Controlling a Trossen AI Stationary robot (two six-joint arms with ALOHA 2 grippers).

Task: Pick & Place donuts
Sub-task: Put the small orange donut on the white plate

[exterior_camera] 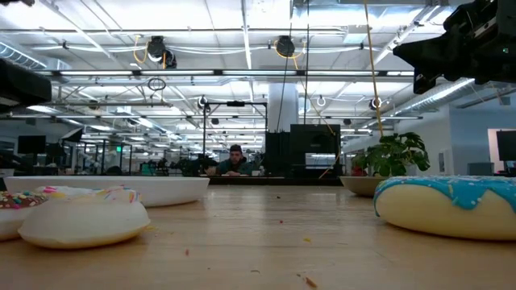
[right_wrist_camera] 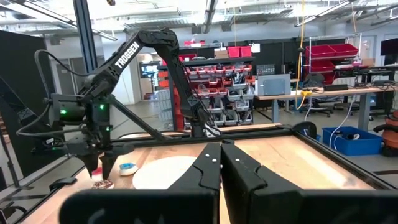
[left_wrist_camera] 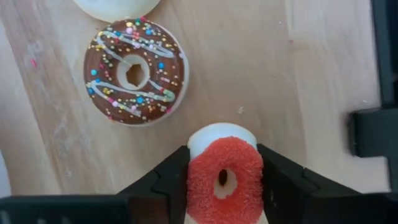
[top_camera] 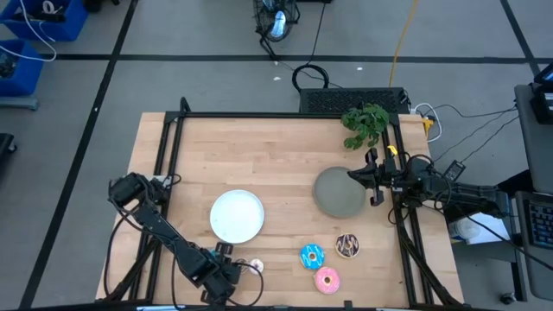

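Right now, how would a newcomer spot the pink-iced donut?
Find the grey round plate on the wooden table's right half. Three iced ring donuts cluster between it and the table edge farthest from the green plant. The pink-iced donut lies nearest that edge, beside a blue-iced donut and a chocolate brown donut.

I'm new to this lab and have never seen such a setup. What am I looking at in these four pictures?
Two robot arms work at a wooden table. One picture looks straight down, one looks level across the tabletop, and two come from cameras on the arms' wrists. On the table lie a white plate, a grey plate and toy donuts: blue-iced, pink-iced and chocolate. The left gripper, at the table's near edge, has its jaws on either side of a small red donut. The right gripper waits shut beside the grey plate.
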